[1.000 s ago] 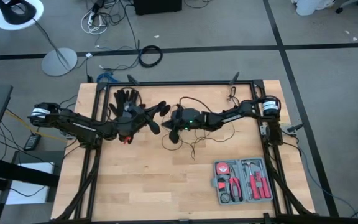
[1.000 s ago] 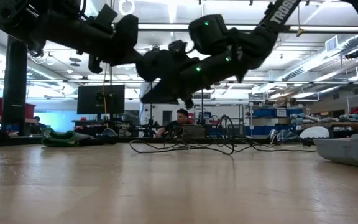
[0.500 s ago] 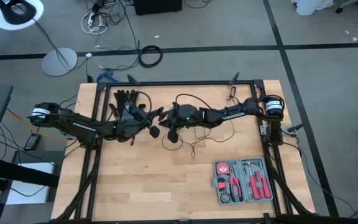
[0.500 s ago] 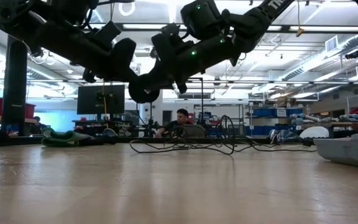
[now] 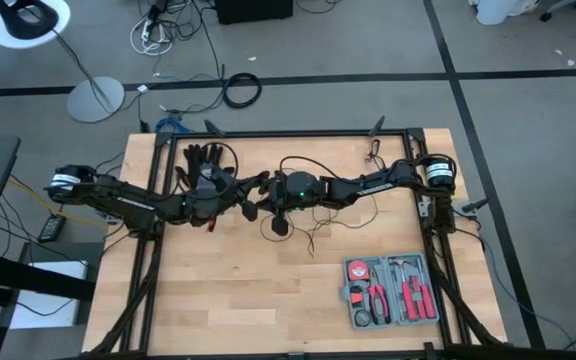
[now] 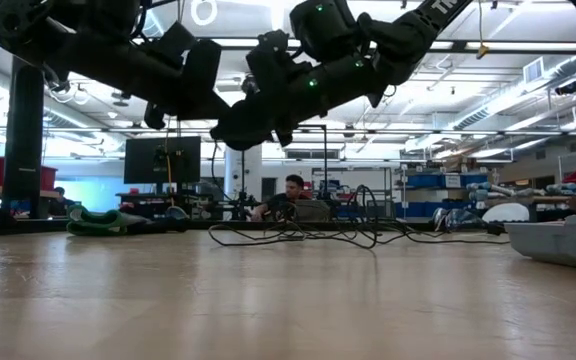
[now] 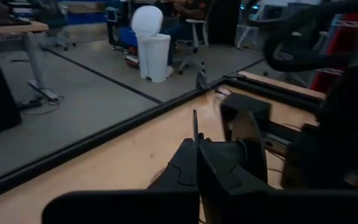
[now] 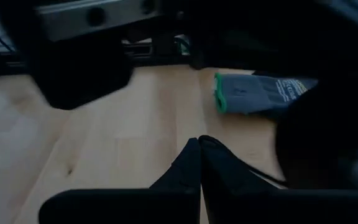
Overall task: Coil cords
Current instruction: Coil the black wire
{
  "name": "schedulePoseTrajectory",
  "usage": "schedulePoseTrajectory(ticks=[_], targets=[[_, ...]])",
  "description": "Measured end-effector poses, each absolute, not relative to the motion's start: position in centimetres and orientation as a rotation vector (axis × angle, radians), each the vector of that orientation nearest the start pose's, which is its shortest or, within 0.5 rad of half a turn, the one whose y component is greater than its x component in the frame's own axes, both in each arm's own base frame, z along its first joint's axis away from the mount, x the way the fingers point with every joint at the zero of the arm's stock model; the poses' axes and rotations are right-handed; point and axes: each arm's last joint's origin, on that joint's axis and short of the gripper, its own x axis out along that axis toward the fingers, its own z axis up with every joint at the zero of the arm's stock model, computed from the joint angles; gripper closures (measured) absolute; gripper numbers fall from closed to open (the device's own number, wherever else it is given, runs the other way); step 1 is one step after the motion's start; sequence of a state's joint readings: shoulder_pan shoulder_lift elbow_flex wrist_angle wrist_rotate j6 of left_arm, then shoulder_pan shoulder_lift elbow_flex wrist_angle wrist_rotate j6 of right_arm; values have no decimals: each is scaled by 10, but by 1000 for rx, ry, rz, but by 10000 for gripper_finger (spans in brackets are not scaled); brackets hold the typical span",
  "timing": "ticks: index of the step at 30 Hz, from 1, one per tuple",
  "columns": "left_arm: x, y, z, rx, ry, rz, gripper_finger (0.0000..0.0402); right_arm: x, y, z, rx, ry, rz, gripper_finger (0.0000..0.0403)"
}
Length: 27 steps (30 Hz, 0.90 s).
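Note:
The cords are one thin black wire (image 5: 313, 165) lying in loose loops on the wooden table's far middle, seen as a low tangle (image 6: 298, 236) in the low view. A small dark round shape (image 5: 280, 226), part of my right gripper, shows just nearer. My left gripper (image 5: 252, 196) and my right gripper (image 5: 266, 194) meet tip to tip above the table's middle, both raised well clear of the wood (image 6: 230, 125). Both are shut. A strand of wire (image 8: 260, 176) runs beside my right fingers (image 8: 199, 163). My left gripper pinches a thin strand of the wire between its two fingertips; a short piece (image 7: 194, 124) sticks up from between them. The fingers (image 7: 185, 165) reach nearly level from the table's left. My right gripper is shut; whether it touches the wire I cannot tell.
A black glove (image 5: 203, 160) with a green cuff (image 8: 219, 93) lies at the far left. An open grey tool case (image 5: 390, 291) sits near the front right. A black frame (image 5: 298, 133) borders the table. Bare wood spreads across the near half (image 5: 228, 300).
My right gripper has risen a little and gone toward the table's left, rolling about its own line, until its tip meets my left gripper. My left gripper has tipped and turned at the wrist without leaving its place. Both stayed shut.

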State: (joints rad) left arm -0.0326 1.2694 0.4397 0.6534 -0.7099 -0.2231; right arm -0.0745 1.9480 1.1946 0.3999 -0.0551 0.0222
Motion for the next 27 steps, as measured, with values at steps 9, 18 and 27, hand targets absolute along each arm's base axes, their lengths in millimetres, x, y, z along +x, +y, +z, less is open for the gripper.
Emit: schedulePoseTrajectory(ticks=[9, 18, 27], targets=[[238, 10, 189, -132, 204, 671, 401, 426, -37, 199, 18, 312, -50, 403], [236, 10, 182, -125, 280, 658, 401, 415, -47, 214, 27, 363, -76, 403], [235, 10, 181, -115, 289, 668, 401, 396, -62, 229, 63, 464, -139, 400]])
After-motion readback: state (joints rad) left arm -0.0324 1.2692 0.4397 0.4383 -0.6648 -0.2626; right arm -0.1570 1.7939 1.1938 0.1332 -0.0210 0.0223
